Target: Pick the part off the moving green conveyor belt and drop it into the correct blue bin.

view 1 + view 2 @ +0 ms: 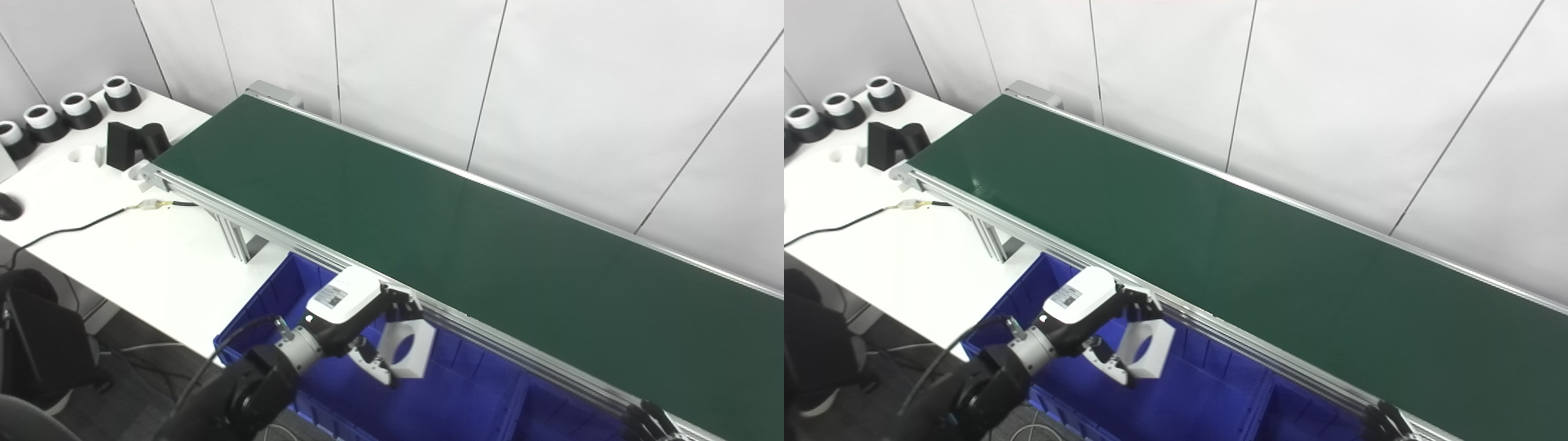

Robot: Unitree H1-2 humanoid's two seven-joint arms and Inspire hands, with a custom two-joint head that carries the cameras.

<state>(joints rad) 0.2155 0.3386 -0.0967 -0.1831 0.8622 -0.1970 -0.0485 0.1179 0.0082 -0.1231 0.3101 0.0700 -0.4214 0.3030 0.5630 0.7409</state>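
The white part (pixel 409 348), a flat block with a round hole through it, is held in the air by the left hand (pixel 373 331), the fingers (pixel 399 304) closed around its upper edge. It is hung just off the near edge of the green conveyor belt (pixel 465 245), over the left compartment of the blue bin (pixel 275 300). The pick looks done; the drop is in hand. Next, the fingers are to be opened once the left compartment is confirmed below. No contents can be seen in the bin; a divider is visible to the right. Only the fingertips of the right hand (pixel 652 419) are seen at the bottom edge, state not readable.
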